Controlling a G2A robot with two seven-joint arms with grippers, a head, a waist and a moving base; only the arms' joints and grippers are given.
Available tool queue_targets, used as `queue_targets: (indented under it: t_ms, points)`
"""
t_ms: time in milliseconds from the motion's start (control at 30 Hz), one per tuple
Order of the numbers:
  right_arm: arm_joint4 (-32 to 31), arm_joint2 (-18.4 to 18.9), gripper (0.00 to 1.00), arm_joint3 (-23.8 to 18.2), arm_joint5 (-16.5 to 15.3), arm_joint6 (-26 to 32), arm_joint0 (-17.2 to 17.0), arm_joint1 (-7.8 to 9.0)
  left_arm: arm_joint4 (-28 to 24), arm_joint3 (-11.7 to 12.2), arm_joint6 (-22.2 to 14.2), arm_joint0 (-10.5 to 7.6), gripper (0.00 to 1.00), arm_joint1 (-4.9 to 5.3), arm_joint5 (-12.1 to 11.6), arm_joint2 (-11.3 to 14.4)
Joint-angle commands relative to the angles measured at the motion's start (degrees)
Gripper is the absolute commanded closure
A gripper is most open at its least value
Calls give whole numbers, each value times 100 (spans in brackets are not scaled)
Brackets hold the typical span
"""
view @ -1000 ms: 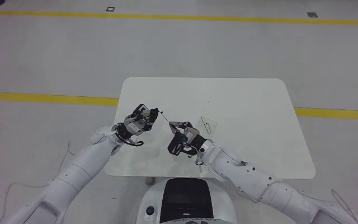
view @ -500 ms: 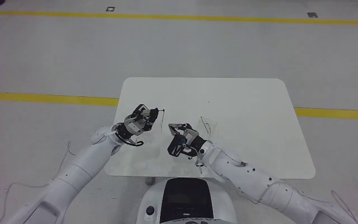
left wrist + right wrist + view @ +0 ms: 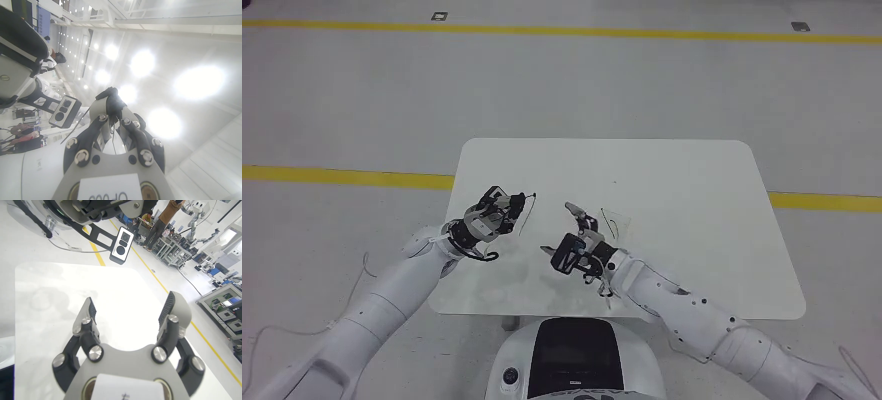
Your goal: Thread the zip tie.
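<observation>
Above the tabletop's left part, the left hand pinches the zip tie, its free end jutting toward the right hand. That one hangs with fingers spread, probably ready to take the tip for threading.

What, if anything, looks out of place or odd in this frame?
Nothing looks damaged or spilled. The zip tie is pinched only in the left gripper, while the right gripper hangs open and empty above the table. A thin dark strand lies loose on the table beside it.
</observation>
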Motion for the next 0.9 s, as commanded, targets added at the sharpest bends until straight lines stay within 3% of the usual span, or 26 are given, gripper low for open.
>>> queue_targets:
  t_ms: [0, 267, 367, 567, 667, 867]
  points:
    - [0, 0, 0, 0, 0, 0, 0, 0, 0, 0, 0, 0, 100, 0, 0, 0]
    - [0, 0, 0, 0, 0, 0, 0, 0, 29, -25, 121, 15, 100, -3, 18, -7]
    - [314, 169, 0, 39, -64, -162, -96, -4, 194, -48, 201, 43, 100, 12, 86, -98]
    - [996, 841, 0, 95, -485, -707, -427, 122, 577, 51, 104, 205, 100, 109, 126, -426]
    - [1315, 1182, 0, 1, -868, -863, -600, 200, 756, 64, 71, 333, 100, 161, 156, -571]
    - [1517, 1685, 0, -231, -1324, -972, -862, 302, 1026, 41, 181, 539, 100, 206, 179, -741]
